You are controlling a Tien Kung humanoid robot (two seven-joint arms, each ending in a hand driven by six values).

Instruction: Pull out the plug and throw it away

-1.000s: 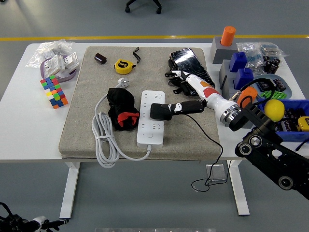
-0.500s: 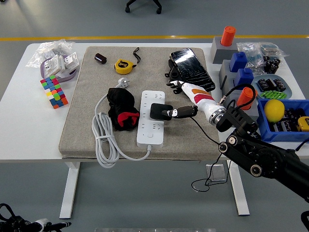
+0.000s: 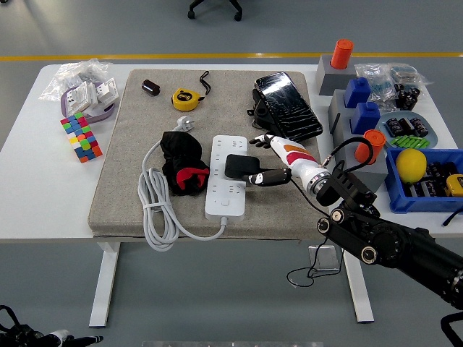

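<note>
A white power strip (image 3: pixel 221 189) lies on the grey mat (image 3: pixel 130 144) in the middle of the table. A black plug (image 3: pixel 239 165) sits in it, and its thin black cable (image 3: pixel 318 217) runs off the table's front edge. My right hand (image 3: pixel 262 159), white with black fingers (image 3: pixel 266 176), reaches in from the right. Its lower fingers touch the plug's right edge and another finger is spread above, apart from the plug. The hand is not closed on the plug. My left hand is partly in view at the bottom left.
A black and red cloth (image 3: pixel 182 163) and the strip's coiled white cord (image 3: pixel 153 210) lie left of the strip. A yellow tape measure (image 3: pixel 184 98), a black case (image 3: pixel 286 105), a colour cube (image 3: pixel 81 136) and a blue bin (image 3: pixel 427 195) with a yellow ball (image 3: pixel 410 164) are around.
My right hand has lowered; its fingers lay across the plug's top before and now only touch its right edge. The plug stays in the strip.
</note>
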